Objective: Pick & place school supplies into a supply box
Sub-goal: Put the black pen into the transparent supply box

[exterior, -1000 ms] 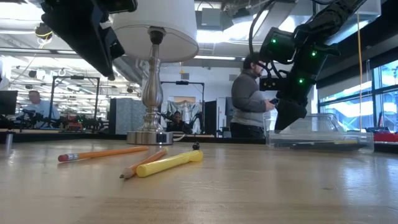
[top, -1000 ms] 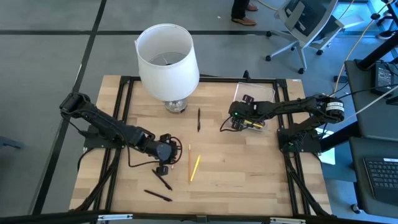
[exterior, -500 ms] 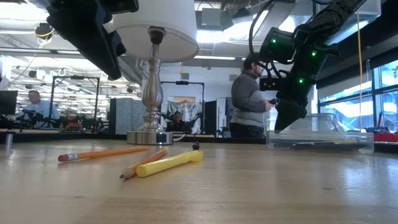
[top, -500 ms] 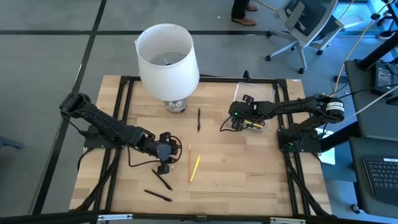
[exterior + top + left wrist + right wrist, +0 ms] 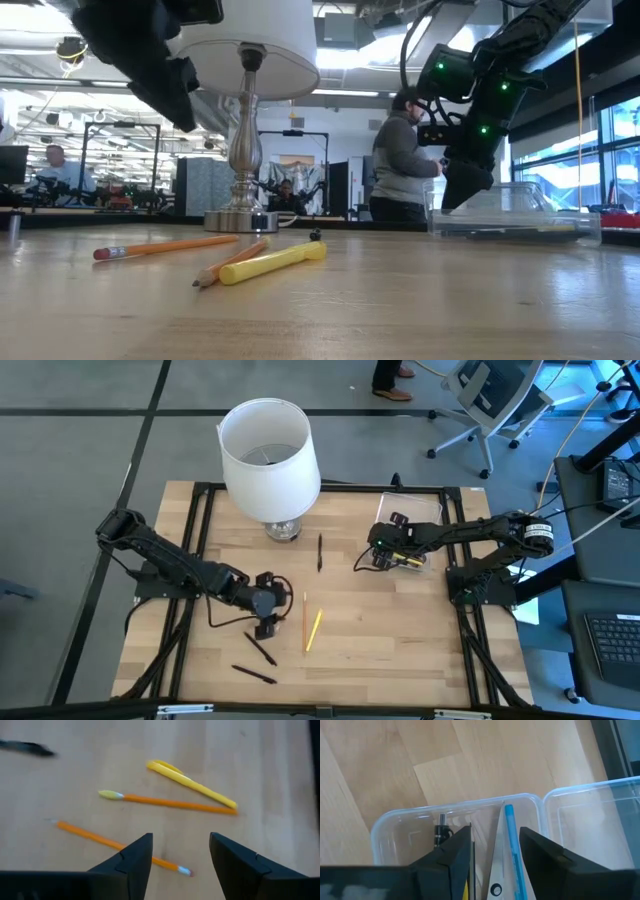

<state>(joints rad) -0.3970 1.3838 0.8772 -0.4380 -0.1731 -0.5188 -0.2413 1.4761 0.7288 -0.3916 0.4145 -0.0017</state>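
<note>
Clear plastic makes the box easy to read: it sits at the table's right side under the right gripper, already holding a blue pen, a pale ruler-like piece and something dark. That gripper hangs just above the box with its fingers spread and nothing between them, which looks like a drop-off pose, over the open container rather than beside it.

Out on the bare wood the rest wait. Two orange pencils and a yellow pen lie close together near the table's middle, with one black pen further back towards the lamp and two more near the front edge.

At the left, the gripper hovers over the nearer orange pencil, fingers wide apart and empty. That stance isn't lined up for a pinch across the thin shaft; the pencil's slant to the fingers may make it roll.
</note>
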